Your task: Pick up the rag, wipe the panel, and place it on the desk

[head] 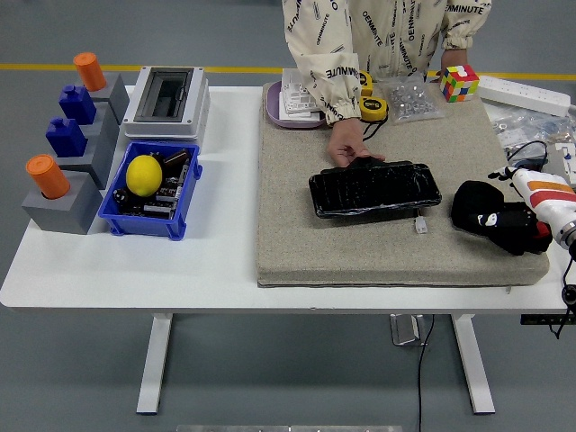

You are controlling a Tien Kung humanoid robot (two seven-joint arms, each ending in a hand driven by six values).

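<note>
While sweeping in from the right, nothing to worry about: blue bin (144, 225) and lemon (143, 175) well apart from the action. Onto the grey mat (297, 243) now, with plenty of bare felt toward the front edge for wiping strokes. Black panel (373, 189) lying flat mid-mat, glossy, probably stiff and easily scratched. Held at its far edge by a person's hand (346, 148), so steer clear of that side. Just right of it, black rag (470, 202), bunched up on the mat. Looks soft, light and floppy, so best taken by pinching deep into the heap, not by a loose corner. Right hand (515, 227) at the rag's right end, fingers open, so not closed on it. Mind the mat's right edge close by.
</note>
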